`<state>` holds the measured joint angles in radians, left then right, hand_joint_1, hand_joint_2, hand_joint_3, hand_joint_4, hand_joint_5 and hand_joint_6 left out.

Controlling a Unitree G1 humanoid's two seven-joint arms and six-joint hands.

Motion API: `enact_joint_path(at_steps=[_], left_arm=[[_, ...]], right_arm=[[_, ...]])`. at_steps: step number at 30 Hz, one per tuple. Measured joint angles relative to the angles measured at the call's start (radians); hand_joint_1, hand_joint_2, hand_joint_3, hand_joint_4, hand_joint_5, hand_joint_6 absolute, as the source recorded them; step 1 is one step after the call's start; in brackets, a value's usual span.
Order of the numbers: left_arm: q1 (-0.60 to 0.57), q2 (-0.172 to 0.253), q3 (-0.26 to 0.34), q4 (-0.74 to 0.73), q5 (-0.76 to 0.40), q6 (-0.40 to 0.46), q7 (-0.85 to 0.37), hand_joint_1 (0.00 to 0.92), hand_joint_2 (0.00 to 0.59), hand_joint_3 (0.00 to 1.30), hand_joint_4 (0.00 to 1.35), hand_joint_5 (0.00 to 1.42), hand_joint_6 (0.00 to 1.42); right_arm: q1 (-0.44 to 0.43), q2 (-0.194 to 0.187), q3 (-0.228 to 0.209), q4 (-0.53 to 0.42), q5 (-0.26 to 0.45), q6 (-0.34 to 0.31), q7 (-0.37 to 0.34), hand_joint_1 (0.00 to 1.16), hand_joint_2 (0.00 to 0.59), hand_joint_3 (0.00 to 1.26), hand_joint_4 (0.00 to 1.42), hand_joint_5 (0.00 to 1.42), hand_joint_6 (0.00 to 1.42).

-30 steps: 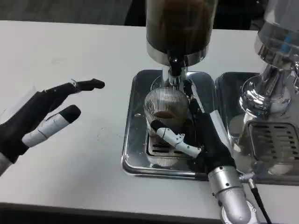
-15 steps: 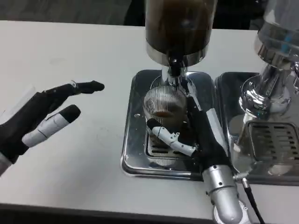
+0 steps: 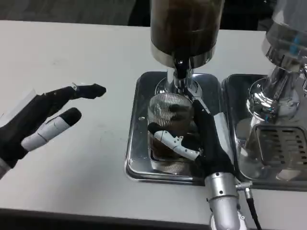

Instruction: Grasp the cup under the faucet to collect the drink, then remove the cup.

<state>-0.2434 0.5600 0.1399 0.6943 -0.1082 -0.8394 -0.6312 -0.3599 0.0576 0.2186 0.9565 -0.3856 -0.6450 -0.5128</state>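
The right hand grips a ribbed clear cup (dark drink inside) between its fingers, under the faucet over the steel drip tray. The left hand lies spread, holding nothing.

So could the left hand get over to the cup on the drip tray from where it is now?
Probably yes. The left hand hovers open over bare table, nothing between it and the cup. But the right hand already grips the cup, covering its near and right sides.

You see the cup's lower half hidden behind the right robot hand; above the cup, the dispenser tank is cropped by the top edge.
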Motion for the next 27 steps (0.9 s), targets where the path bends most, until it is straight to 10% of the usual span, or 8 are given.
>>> enact_joint_path(at_steps=[27], left_arm=[[0.0, 0.0, -0.011, 0.009, 0.0, 0.0, -0.002, 0.0, 0.071, 0.33, 0.27, 0.23, 0.15]], right_arm=[[0.067, -0.009, 0.057, -0.023, -0.169, -0.015, -0.306, 0.8, 0.197, 0.43, 0.73, 0.98, 1.4]])
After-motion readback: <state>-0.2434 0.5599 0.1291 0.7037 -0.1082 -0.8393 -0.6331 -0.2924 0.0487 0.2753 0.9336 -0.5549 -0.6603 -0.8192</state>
